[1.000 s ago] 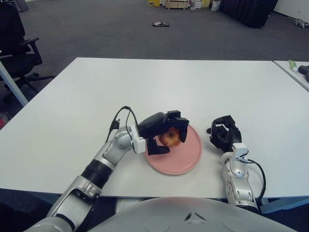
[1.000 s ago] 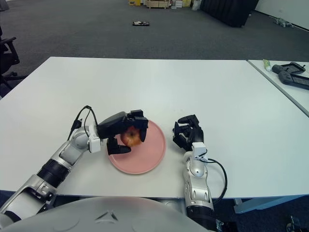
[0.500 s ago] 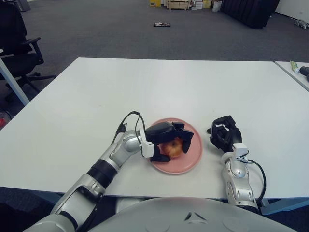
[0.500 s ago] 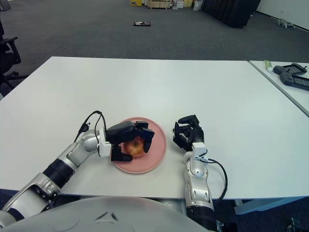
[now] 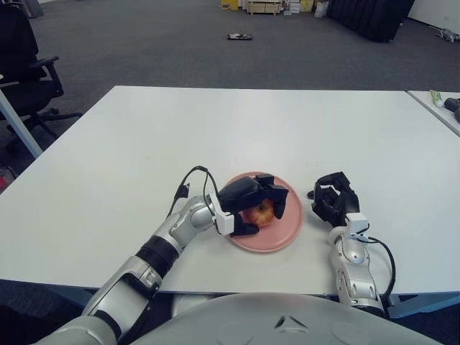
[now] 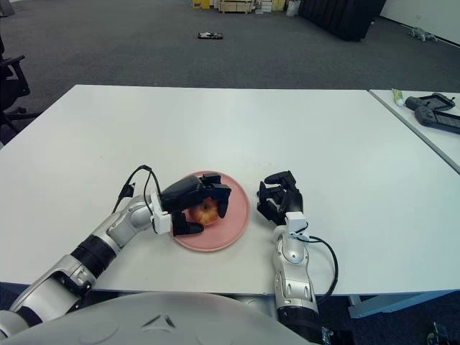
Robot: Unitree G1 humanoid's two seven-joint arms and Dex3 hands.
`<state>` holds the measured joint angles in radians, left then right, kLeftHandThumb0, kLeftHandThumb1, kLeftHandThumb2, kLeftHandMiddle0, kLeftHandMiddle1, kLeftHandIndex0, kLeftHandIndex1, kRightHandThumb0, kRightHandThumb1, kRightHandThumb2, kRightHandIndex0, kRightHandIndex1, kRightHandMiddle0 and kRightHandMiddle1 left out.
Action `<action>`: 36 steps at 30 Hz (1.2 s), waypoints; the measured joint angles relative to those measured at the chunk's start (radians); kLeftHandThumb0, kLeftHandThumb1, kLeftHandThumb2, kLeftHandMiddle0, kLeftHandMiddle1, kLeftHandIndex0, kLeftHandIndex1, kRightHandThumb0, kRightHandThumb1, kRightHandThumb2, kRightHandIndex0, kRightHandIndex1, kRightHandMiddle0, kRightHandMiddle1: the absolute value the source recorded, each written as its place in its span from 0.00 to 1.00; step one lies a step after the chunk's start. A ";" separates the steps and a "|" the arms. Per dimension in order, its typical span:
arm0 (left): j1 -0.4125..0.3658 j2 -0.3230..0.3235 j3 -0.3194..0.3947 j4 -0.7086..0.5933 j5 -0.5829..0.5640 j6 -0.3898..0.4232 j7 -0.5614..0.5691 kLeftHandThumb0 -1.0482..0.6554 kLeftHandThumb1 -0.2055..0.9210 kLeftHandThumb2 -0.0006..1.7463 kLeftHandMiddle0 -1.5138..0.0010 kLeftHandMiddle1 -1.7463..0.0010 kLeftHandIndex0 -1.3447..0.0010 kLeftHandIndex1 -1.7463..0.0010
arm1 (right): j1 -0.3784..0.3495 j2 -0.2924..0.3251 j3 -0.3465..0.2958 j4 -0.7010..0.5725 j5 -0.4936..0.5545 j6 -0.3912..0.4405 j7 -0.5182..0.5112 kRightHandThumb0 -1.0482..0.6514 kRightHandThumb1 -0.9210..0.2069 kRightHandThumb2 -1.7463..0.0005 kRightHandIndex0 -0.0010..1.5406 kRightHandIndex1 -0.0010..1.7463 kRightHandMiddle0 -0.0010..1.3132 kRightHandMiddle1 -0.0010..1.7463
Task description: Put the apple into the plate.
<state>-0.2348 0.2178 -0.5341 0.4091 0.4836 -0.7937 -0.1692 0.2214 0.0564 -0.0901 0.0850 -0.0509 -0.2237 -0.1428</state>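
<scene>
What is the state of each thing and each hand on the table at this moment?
apple: held over the pink plate, upright, inside the fingers
left hand: over the plate, shut on the apple
plate: flat on the white table, carries the apple and hand above it
right hand: idle to the right of the plate, fingers curled, holding nothing
table: bears the plate

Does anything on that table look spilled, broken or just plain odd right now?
Nothing stands out. The pink plate lies flat on the white table, and the left hand has its fingers around the apple over the plate. The right hand shows just right of the plate. No spills or damage visible.
</scene>
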 measured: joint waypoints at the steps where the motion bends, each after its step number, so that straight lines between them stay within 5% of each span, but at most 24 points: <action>1: 0.001 -0.003 0.000 0.007 0.005 -0.006 0.016 0.61 0.26 0.88 0.44 0.09 0.58 0.00 | 0.000 0.000 0.000 0.000 0.000 0.000 0.001 0.39 0.21 0.51 0.37 0.80 0.26 1.00; 9: 0.007 -0.023 0.000 0.059 0.078 -0.063 0.181 0.61 0.29 0.86 0.52 0.01 0.55 0.05 | 0.000 -0.005 0.000 0.000 0.001 0.000 0.012 0.39 0.21 0.51 0.37 0.81 0.26 1.00; 15: 0.016 -0.021 0.002 0.050 0.081 -0.059 0.204 0.61 0.36 0.82 0.59 0.00 0.57 0.04 | -0.001 -0.007 -0.001 0.001 0.001 0.000 0.018 0.39 0.21 0.51 0.37 0.81 0.26 1.00; 19: 0.026 -0.017 0.003 0.023 0.080 -0.038 0.194 0.61 0.57 0.64 0.68 0.09 0.67 0.01 | -0.001 -0.007 -0.001 0.001 0.002 0.001 0.019 0.39 0.21 0.51 0.37 0.81 0.26 1.00; 20: 0.028 -0.013 0.003 0.015 0.080 -0.032 0.188 0.61 0.70 0.53 0.73 0.10 0.73 0.01 | -0.001 -0.007 -0.001 0.001 0.003 0.001 0.019 0.39 0.21 0.51 0.37 0.81 0.26 1.00; 22: 0.031 -0.005 0.003 0.000 0.081 -0.024 0.178 0.51 0.82 0.42 0.82 0.15 0.75 0.03 | -0.001 -0.007 -0.002 0.001 0.003 0.001 0.019 0.39 0.21 0.51 0.37 0.81 0.26 1.00; 24: 0.033 0.004 0.003 -0.014 0.089 -0.016 0.173 0.40 0.66 0.51 0.89 0.23 0.90 0.10 | -0.001 -0.007 -0.002 0.001 0.004 0.001 0.019 0.39 0.21 0.51 0.37 0.81 0.26 1.00; 28: 0.041 0.017 0.002 -0.032 0.111 0.000 0.171 0.30 0.60 0.55 0.97 0.37 0.97 0.24 | -0.001 -0.006 -0.002 -0.002 0.005 0.006 0.019 0.39 0.21 0.51 0.37 0.81 0.26 1.00; 32: 0.048 0.023 0.003 -0.033 0.114 -0.004 0.174 0.14 0.75 0.41 0.99 0.70 0.99 0.44 | -0.002 -0.006 -0.001 -0.023 0.004 0.043 0.018 0.39 0.20 0.52 0.34 0.81 0.25 1.00; 36: 0.050 0.031 0.009 -0.032 0.107 -0.029 0.180 0.06 0.87 0.31 1.00 0.91 1.00 0.59 | -0.003 -0.004 -0.001 -0.037 0.002 0.069 0.010 0.39 0.19 0.53 0.33 0.81 0.25 1.00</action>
<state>-0.1851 0.2489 -0.5254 0.3775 0.5905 -0.8224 0.0107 0.2187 0.0523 -0.0909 0.0480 -0.0491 -0.1545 -0.1327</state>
